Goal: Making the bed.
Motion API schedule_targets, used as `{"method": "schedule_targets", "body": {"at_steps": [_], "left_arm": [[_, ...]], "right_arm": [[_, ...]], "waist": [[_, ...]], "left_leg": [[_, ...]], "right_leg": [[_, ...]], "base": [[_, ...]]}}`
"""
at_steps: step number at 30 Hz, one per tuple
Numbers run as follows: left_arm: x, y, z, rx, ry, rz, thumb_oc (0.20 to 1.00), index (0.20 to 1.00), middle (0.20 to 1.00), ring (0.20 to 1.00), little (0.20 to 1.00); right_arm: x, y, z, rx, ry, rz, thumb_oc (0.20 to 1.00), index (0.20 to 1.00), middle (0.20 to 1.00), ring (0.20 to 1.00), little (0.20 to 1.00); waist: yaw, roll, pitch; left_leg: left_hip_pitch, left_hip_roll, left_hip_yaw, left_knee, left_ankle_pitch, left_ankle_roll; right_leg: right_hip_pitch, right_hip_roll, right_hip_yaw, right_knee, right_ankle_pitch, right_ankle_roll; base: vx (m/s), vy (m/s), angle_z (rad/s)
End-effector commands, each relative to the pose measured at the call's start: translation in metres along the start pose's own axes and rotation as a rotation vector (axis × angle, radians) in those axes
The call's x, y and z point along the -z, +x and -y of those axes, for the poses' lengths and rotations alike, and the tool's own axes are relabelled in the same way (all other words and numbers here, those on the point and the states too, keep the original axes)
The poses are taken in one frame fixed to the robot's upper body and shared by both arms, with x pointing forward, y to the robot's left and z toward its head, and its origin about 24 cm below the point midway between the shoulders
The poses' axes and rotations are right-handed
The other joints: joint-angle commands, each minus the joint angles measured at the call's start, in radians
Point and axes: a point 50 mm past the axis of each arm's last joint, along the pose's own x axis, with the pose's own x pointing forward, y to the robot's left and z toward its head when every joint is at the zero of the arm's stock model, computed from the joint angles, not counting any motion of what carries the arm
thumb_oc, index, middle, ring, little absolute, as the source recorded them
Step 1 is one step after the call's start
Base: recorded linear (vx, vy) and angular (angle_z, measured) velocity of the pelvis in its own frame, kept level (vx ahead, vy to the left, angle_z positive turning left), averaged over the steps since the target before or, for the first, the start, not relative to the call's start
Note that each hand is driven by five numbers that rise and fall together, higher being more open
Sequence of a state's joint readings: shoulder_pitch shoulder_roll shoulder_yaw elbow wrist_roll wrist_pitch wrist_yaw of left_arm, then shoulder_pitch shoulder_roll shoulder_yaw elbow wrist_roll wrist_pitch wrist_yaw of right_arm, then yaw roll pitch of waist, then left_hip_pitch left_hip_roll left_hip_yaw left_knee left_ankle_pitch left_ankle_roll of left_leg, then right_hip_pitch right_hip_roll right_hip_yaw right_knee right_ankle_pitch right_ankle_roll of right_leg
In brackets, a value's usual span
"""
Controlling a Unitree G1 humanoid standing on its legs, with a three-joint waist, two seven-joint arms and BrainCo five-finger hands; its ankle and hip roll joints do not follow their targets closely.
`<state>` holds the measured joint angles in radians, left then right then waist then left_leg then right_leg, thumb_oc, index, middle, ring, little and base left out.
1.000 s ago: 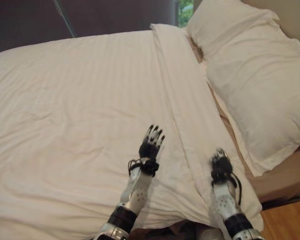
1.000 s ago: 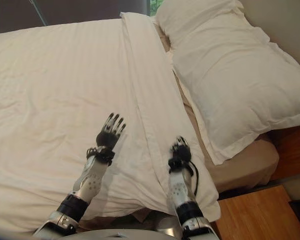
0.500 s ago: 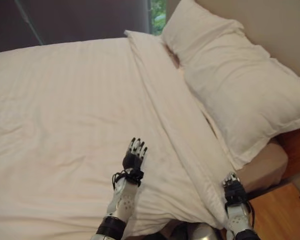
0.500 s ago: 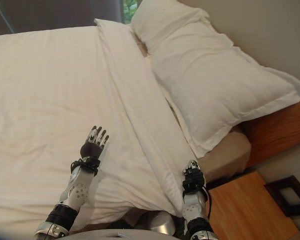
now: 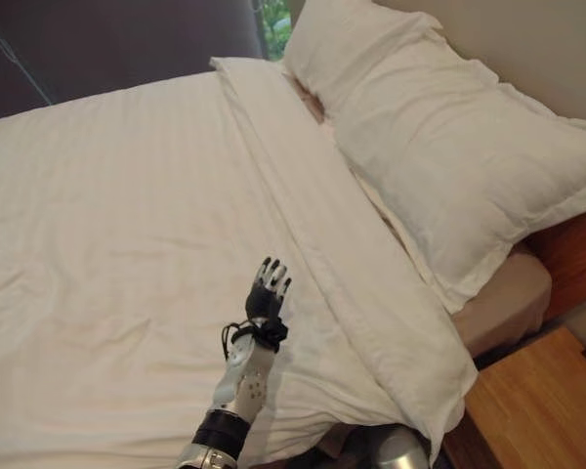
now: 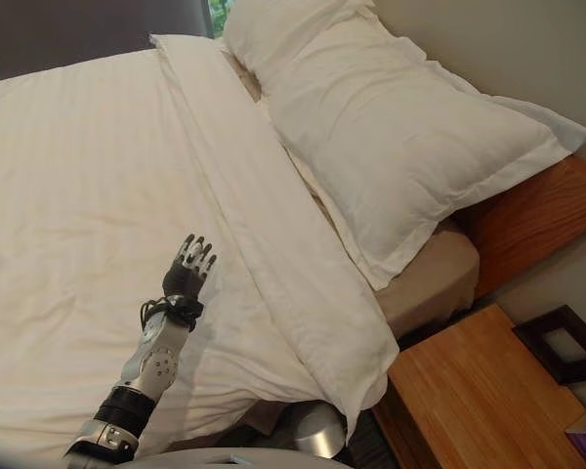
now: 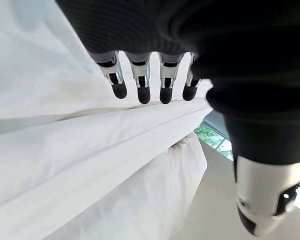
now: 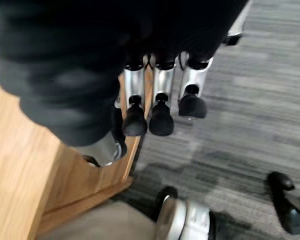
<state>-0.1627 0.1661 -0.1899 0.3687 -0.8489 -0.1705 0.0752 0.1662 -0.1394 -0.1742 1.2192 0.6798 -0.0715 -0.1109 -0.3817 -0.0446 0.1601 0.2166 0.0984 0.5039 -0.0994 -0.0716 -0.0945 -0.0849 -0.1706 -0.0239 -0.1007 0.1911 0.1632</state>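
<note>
While the left arm is stretched forward from the lower left over the bed, the left hand (image 5: 267,295) is held out flat above the white duvet (image 5: 117,244), its fingers (image 7: 141,80) extended straight and side by side, the thumb set apart, and nothing is gripped; whether the fingertips touch the cloth cannot be told. The duvet is spread across the mattress, with some creases toward the near edge; its folded-back band (image 6: 264,234) is laid as a long strip from the far side to the near corner, just to the right of the left hand. A large white pillow (image 6: 391,127) is set beside that band against the wooden headboard (image 6: 537,210); a beige sheet (image 6: 435,278) is exposed beneath it. The right hand (image 8: 157,95) is seen in its wrist view with curled fingers holding nothing, hung beside a wooden nightstand (image 6: 479,391) over grey carpet (image 8: 250,110).
</note>
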Motion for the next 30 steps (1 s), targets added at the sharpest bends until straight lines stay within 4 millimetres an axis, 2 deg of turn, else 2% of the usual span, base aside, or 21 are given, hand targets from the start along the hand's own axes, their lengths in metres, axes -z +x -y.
{"method": "schedule_targets", "body": {"at_steps": [1,3,6,7,9,10,11,12,13,14,15,17,18,19,20,22,23,27,28,29,30], "left_arm": [[-0.012,0.012,0.006,0.009,0.096,0.052,1.000,1.000,1.000,1.000,1.000],[-0.008,0.014,0.012,0.033,0.128,0.037,1.000,1.000,1.000,1.000,1.000],[0.004,0.008,0.021,0.115,0.185,-0.006,1.000,1.000,1.000,1.000,1.000],[0.003,0.007,0.021,0.123,0.187,-0.007,1.000,1.000,1.000,1.000,1.000],[-0.001,0.007,0.021,0.147,0.206,0.000,1.000,1.000,1.000,1.000,1.000],[-0.004,0.006,0.023,0.166,0.221,0.006,1.000,1.000,1.000,1.000,1.000],[-0.004,0.006,0.023,0.166,0.221,0.006,1.000,1.000,1.000,1.000,1.000],[-0.006,0.003,0.019,0.172,0.234,0.010,1.000,1.000,1.000,1.000,1.000],[-0.006,0.003,0.019,0.172,0.235,0.009,1.000,1.000,1.000,1.000,1.000],[-0.009,0.002,0.015,0.162,0.231,0.017,1.000,1.000,1.000,1.000,1.000],[-0.013,0.000,0.010,0.138,0.222,0.034,1.000,1.000,1.000,1.000,1.000],[-0.012,-0.003,0.007,0.126,0.218,0.033,1.000,1.000,1.000,1.000,1.000],[-0.017,-0.003,0.002,0.085,0.217,0.064,1.000,1.000,1.000,1.000,1.000],[-0.016,-0.003,0.002,0.087,0.216,0.061,1.000,1.000,1.000,1.000,1.000],[-0.017,-0.002,0.004,0.090,0.231,0.066,1.000,1.000,1.000,1.000,1.000],[-0.021,0.000,0.002,0.057,0.261,0.092,1.000,1.000,1.000,1.000,1.000],[-0.028,-0.002,-0.003,0.029,0.270,0.123,1.000,1.000,1.000,1.000,1.000],[-0.039,-0.008,-0.011,-0.008,0.281,0.176,1.000,1.000,1.000,1.000,1.000],[-0.041,-0.011,-0.013,-0.020,0.275,0.192,1.000,1.000,1.000,1.000,1.000],[-0.046,-0.014,-0.018,-0.048,0.266,0.224,1.000,1.000,1.000,1.000,1.000],[-0.050,-0.015,-0.018,-0.054,0.256,0.249,1.000,1.000,1.000,1.000,1.000]], "right_arm": [[0.004,-0.001,-0.023,-0.078,-0.118,-0.008,0.200,0.200,0.200,0.200,0.200],[0.003,-0.001,-0.030,-0.108,-0.159,-0.004,0.200,0.200,0.200,0.200,0.200],[0.005,-0.004,-0.051,-0.197,-0.238,-0.001,0.200,0.200,0.200,0.200,0.200],[0.004,-0.005,-0.055,-0.214,-0.250,0.007,0.200,0.200,0.200,0.200,0.200],[0.003,-0.006,-0.063,-0.245,-0.274,0.018,0.200,0.200,0.200,0.200,0.200],[0.001,-0.006,-0.066,-0.249,-0.289,0.033,1.000,1.000,1.000,1.000,1.000],[0.001,-0.006,-0.066,-0.248,-0.288,0.033,1.000,1.000,1.000,1.000,1.000],[-0.001,-0.007,-0.070,-0.259,-0.304,0.047,1.000,1.000,1.000,1.000,1.000],[-0.001,-0.007,-0.070,-0.259,-0.304,0.046,1.000,1.000,1.000,1.000,1.000],[-0.001,-0.007,-0.071,-0.265,-0.309,0.049,1.000,1.000,1.000,1.000,1.000],[-0.002,-0.007,-0.073,-0.268,-0.324,0.055,1.000,1.000,1.000,1.000,1.000],[-0.001,-0.008,-0.075,-0.272,-0.330,0.053,1.000,1.000,1.000,1.000,1.000],[0.000,-0.009,-0.080,-0.286,-0.344,0.052,1.000,1.000,1.000,1.000,1.000],[0.000,-0.009,-0.079,-0.284,-0.342,0.051,1.000,1.000,1.000,1.000,1.000],[0.000,-0.009,-0.083,-0.296,-0.363,0.054,1.000,1.000,1.000,1.000,1.000],[0.002,-0.012,-0.093,-0.322,-0.412,0.063,1.000,1.000,1.000,1.000,1.000],[0.002,-0.013,-0.095,-0.338,-0.471,0.079,1.000,1.000,1.000,1.000,1.000],[-0.005,-0.013,-0.097,-0.347,-0.516,0.113,1.000,1.000,1.000,1.000,1.000],[-0.011,-0.012,-0.099,-0.345,-0.532,0.137,1.000,1.000,1.000,1.000,1.000],[-0.026,-0.012,-0.103,-0.342,-0.558,0.184,1.000,1.000,1.000,1.000,1.000],[-0.033,-0.012,-0.104,-0.346,-0.572,0.211,1.000,1.000,1.000,1.000,1.000]], "waist": [[-0.036,-0.049,-0.013],[-0.041,-0.056,-0.009],[-0.048,-0.089,-0.001],[-0.048,-0.091,0.008],[-0.038,-0.089,0.025],[-0.024,-0.082,0.032],[-0.023,-0.082,0.033],[0.011,-0.069,0.038],[0.011,-0.070,0.038],[0.031,-0.061,0.033],[0.057,-0.057,0.025],[0.070,-0.058,0.018],[0.100,-0.062,0.006],[0.098,-0.066,0.004],[0.120,-0.073,-0.005],[0.154,-0.066,-0.010],[0.168,-0.050,-0.008],[0.191,-0.040,0.019],[0.204,-0.036,0.036],[0.235,-0.036,0.074],[0.247,-0.041,0.093]], "left_leg": [[-0.068,0.045,-0.049,0.012,0.060,0.005],[-0.060,0.043,-0.039,0.012,0.055,0.008],[-0.078,0.054,-0.008,0.012,0.065,-0.001],[-0.088,0.061,-0.011,0.012,0.070,-0.001],[-0.108,0.076,0.006,0.012,0.089,0.002],[-0.118,0.087,0.023,0.012,0.102,0.006],[-0.117,0.087,0.023,0.012,0.101,0.006],[-0.138,0.107,0.053,0.014,0.132,0.013],[-0.137,0.107,0.053,0.014,0.132,0.013],[-0.142,0.108,0.045,0.018,0.120,0.013],[-0.159,0.109,0.060,0.022,0.134,0.025],[-0.167,0.100,0.059,0.022,0.135,0.033],[-0.205,0.096,0.067,0.025,0.172,0.045],[-0.196,0.083,0.048,0.024,0.148,0.038],[-0.214,0.075,0.054,0.029,0.159,0.035],[-0.234,0.109,0.093,0.045,0.213,0.023],[-0.235,0.135,0.111,0.060,0.231,0.006],[-0.276,0.165,0.110,0.136,0.252,-0.021],[-0.295,0.166,0.095,0.169,0.256,-0.032],[-0.342,0.150,-0.002,0.246,0.241,-0.058],[-0.368,0.132,-0.073,0.329,0.227,-0.073]], "right_leg": [[0.040,-0.038,-0.019,0.025,-0.048,0.054],[0.037,-0.034,-0.005,0.027,-0.040,0.060],[-0.012,-0.029,0.037,0.033,0.052,0.094],[-0.024,-0.025,0.042,0.037,0.060,0.098],[-0.031,-0.029,0.007,0.080,0.033,0.088],[-0.022,-0.036,-0.035,0.118,-0.011,0.068],[-0.022,-0.035,-0.035,0.122,-0.013,0.067],[0.016,-0.044,-0.094,0.206,-0.084,0.037],[0.015,-0.044,-0.093,0.209,-0.086,0.037],[0.049,-0.051,-0.095,0.268,-0.124,0.041],[0.085,-0.059,-0.082,0.370,-0.144,0.043],[0.102,-0.059,-0.061,0.414,-0.141,0.047],[0.155,-0.014,-0.014,0.374,-0.125,0.036],[0.164,-0.023,-0.012,0.380,-0.141,0.043],[0.219,-0.015,-0.016,0.315,-0.190,0.034],[0.268,0.024,-0.027,0.207,-0.256,-0.004],[0.286,0.050,-0.042,0.148,-0.306,-0.031],[0.327,0.084,-0.047,0.059,-0.302,-0.059],[0.328,0.087,-0.048,0.049,-0.301,-0.065],[0.318,0.090,-0.046,0.033,-0.297,-0.078],[0.306,0.085,-0.052,0.029,-0.281,-0.086]], "base": [[-0.04,0.057,-0.08],[-0.04,0.043,-0.23],[-0.13,-0.022,-0.41],[-0.22,-0.029,-0.35],[-0.29,0.027,-0.17],[-0.22,0.037,-0.26],[-0.31,0.058,-0.37],[-0.20,0.034,-0.41],[-0.23,0.086,-0.53],[-0.22,0.045,-0.45],[-0.29,0.054,-0.37],[-0.26,-0.038,-0.42],[-0.14,-0.064,-0.70],[-0.19,-0.110,-0.67],[-0.07,-0.088,-0.33],[-0.21,-0.219,-0.25],[-0.15,-0.187,-0.46],[-0.19,-0.174,-0.21],[-0.43,-0.186,-0.09],[-0.51,-0.156,-0.03],[-0.63,-0.159,-0.03]]}}
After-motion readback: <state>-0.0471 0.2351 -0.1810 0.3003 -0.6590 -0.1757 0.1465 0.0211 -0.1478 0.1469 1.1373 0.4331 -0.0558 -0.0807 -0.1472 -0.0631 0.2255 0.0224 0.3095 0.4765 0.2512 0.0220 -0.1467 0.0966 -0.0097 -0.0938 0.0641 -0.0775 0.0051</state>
